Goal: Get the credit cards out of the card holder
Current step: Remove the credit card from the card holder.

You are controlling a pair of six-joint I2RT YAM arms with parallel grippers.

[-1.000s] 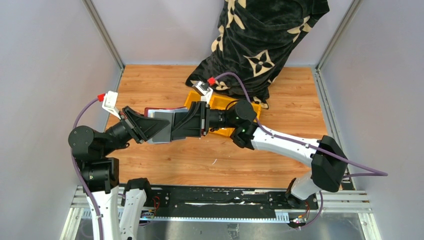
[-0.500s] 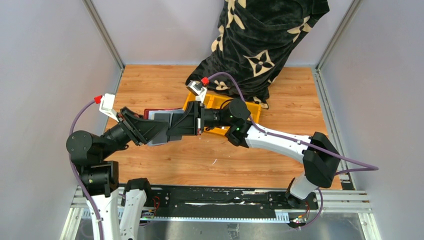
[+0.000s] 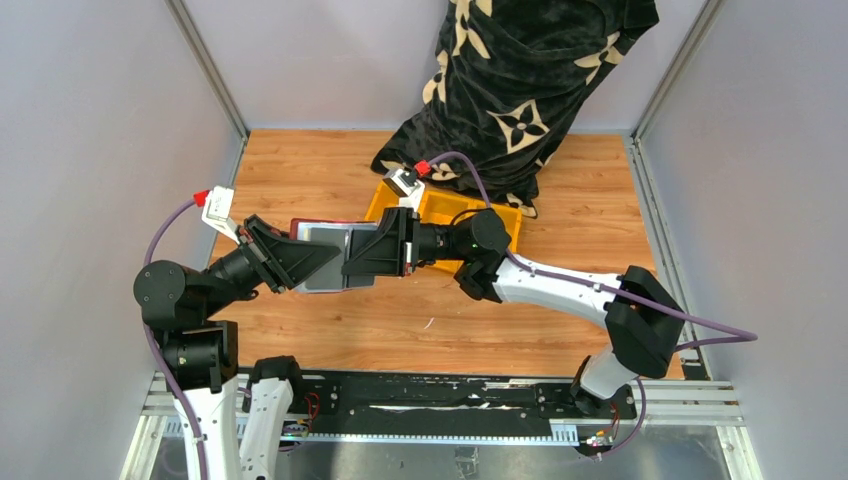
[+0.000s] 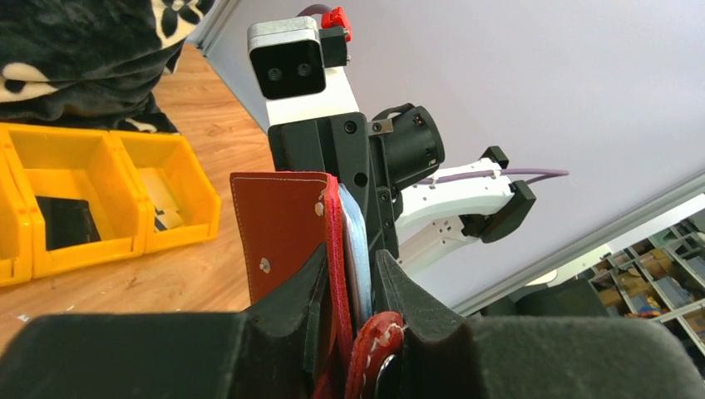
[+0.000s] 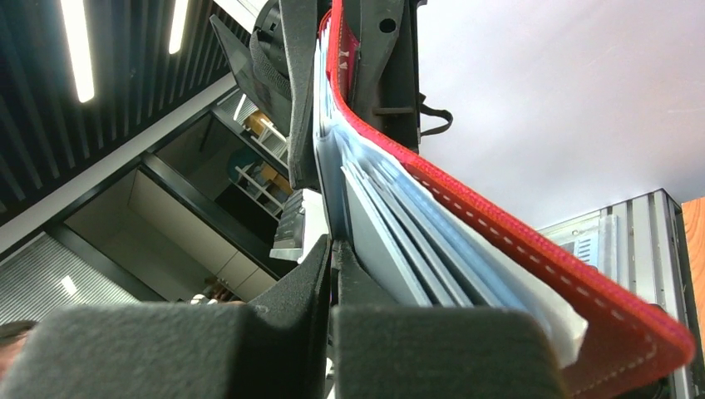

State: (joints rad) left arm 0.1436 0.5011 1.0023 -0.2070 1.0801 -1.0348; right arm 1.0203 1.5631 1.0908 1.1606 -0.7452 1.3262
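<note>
The dark red card holder [image 3: 325,238] hangs above the table between both arms, its grey inside facing up. My left gripper [image 3: 325,255] is shut on it. In the left wrist view the red leather flap [image 4: 278,224] and blue-grey card edges [image 4: 359,258] stand between the black fingers around [image 4: 347,278], with the snap tab [image 4: 372,349] below. My right gripper [image 3: 352,268] meets it from the right. In the right wrist view several credit cards [image 5: 399,224] fan out inside the red stitched cover [image 5: 465,208]. The right gripper [image 5: 333,258] is shut, and one thin card edge runs into the slit between its fingers.
A yellow three-compartment bin [image 3: 445,207] sits behind the right gripper, with a black object [image 4: 66,220] in one compartment. A black cloth with tan flower prints [image 3: 520,90] is heaped at the back. Wooden tabletop [image 3: 420,320] lies below the arms, with grey walls at both sides.
The right gripper has shut at the card holder's open edge. Both grippers and the card holder shifted slightly left, then back right.
</note>
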